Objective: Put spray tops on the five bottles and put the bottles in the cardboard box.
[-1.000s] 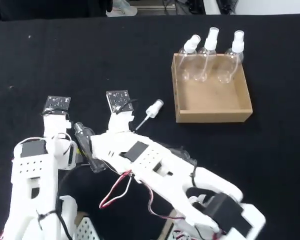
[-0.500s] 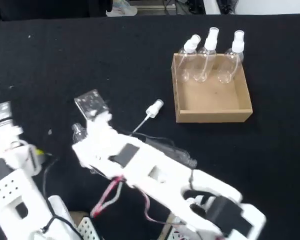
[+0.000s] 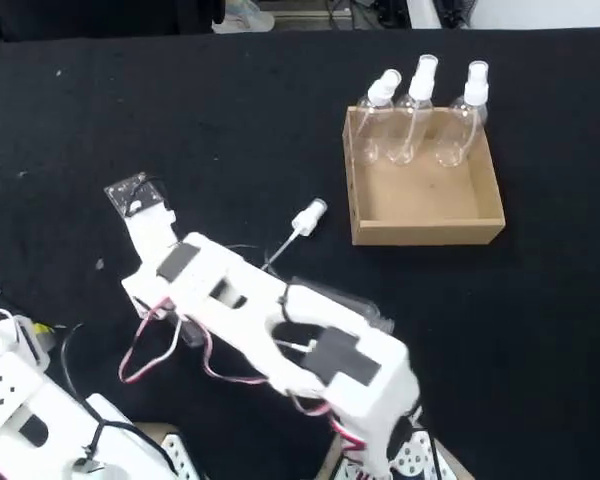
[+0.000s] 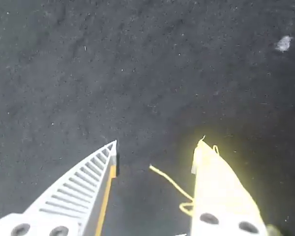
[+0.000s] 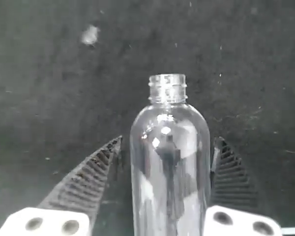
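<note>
Black table (image 3: 280, 100), an uncapped bottle (image 5: 169, 118) between the right gripper's (image 5: 168, 141) open jaws, its spray top (image 3: 308, 218) lying loose.

The right jaws are open a little wider than the bottle, one on each flank. The open neck points out past their tips and the body runs back between them. The left gripper (image 4: 157, 142) is spread wide over bare cloth with nothing between its jaws. The spray top lies well away from both pairs of jaws, on the side of the cardboard box (image 3: 425, 232), where three capped bottles (image 3: 412, 125) lean. As I judge it, the grip will be the weak point: the wall is smooth and round, so the bottle may twist or slide when the cap is pressed on. The thin dip tube could also miss the narrow neck and bend, or push the bottle out of the jaws.
</note>
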